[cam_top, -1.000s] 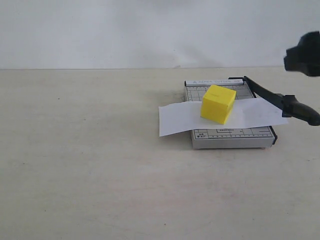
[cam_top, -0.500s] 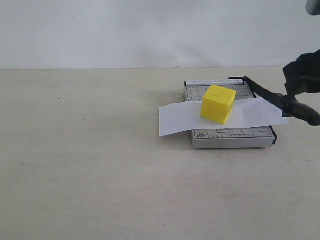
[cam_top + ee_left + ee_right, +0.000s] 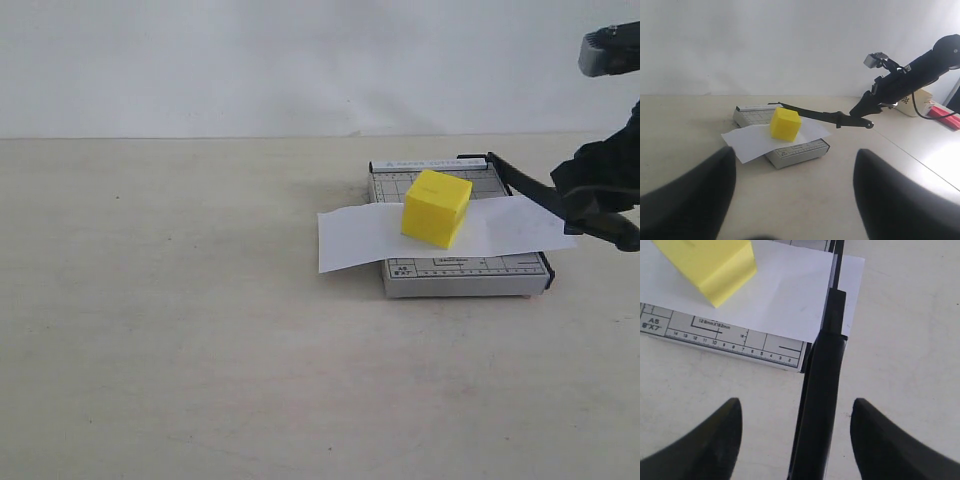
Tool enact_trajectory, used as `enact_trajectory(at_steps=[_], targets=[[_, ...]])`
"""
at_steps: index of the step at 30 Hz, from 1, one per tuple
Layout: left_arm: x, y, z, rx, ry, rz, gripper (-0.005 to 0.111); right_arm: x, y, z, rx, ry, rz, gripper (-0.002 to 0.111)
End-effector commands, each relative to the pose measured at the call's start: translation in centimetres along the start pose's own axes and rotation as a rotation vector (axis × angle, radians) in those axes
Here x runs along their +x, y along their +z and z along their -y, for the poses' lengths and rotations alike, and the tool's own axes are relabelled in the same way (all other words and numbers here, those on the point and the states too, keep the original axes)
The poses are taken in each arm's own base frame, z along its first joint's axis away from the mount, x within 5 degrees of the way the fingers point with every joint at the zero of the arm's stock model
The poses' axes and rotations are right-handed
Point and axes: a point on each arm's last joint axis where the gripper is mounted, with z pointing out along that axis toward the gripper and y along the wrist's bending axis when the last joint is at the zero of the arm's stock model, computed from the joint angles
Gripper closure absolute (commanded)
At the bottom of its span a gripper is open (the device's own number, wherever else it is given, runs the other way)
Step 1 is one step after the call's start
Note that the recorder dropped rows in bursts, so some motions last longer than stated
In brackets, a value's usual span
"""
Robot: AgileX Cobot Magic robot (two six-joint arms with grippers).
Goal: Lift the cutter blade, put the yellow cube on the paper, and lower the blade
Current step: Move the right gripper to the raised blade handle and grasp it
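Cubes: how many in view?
1. The cube sits on the paper, over the trimmer base. No others visible; none appear hidden.

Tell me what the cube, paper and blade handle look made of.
Cube: probably plastic, bright yellow, matte, with flat faces and crisp edges. Paper: thin white matte sheet that sags over the edge of the base. Blade handle: black and smooth with a dull sheen, either plastic or coated metal; the look leaves that open.
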Motion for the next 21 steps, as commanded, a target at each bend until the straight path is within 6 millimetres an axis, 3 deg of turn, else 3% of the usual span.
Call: enact_trajectory(at_steps=[1,18,21], targets=[[0.1,0.0,0.1,0.008,-0.016,0.003,0.043,-0.2,0.6,0.2,0.011,-0.012,-0.009,0.047],[0.1,0.0,0.1,0.008,-0.016,0.003,0.043,0.2,2.9,0.6,0.033,-0.054,-0.096,0.048],[0.1,0.0,0.1,0.008,-0.016,0.003,0.043,0.3,2.9,0.6,0.034,-0.059,-0.098,0.062]])
